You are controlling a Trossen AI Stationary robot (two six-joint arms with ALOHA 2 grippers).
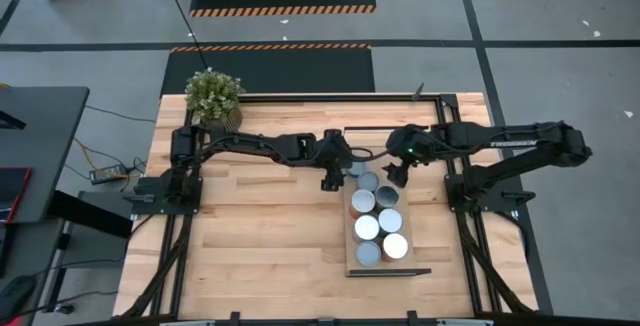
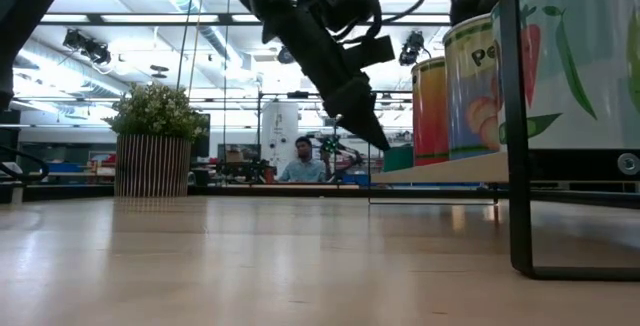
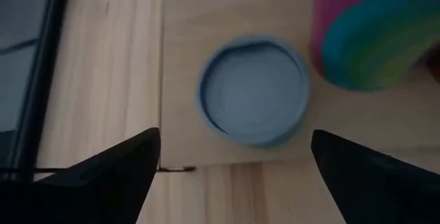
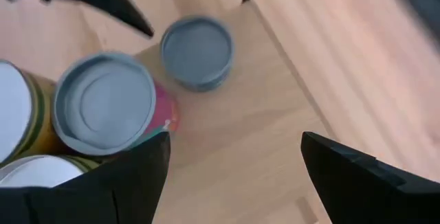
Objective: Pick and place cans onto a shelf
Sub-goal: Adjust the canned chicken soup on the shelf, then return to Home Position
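The shelf (image 1: 351, 238) lies at the table's right of centre, and several cans stand upright on it in two rows (image 1: 380, 224). The farthest is a short can with a pale blue-grey top (image 1: 357, 169), which also shows in the left wrist view (image 3: 254, 90). My left gripper (image 1: 330, 178) is open and hangs above the shelf's far left corner, its fingers on either side of the short can without touching it (image 3: 235, 138). My right gripper (image 1: 397, 176) is open and empty above the shelf's far right part (image 4: 235, 136), beside a taller grey-topped can with a pink side (image 4: 103, 100).
A potted green plant (image 1: 214, 98) stands at the table's far left. In the low view the shelf board (image 2: 440, 171) sits raised on a black frame (image 2: 515, 116), with labelled cans (image 2: 570, 56) on it. Bare tabletop lies to the left and near side (image 1: 270, 236). A person sits in the room beyond (image 2: 303, 161).
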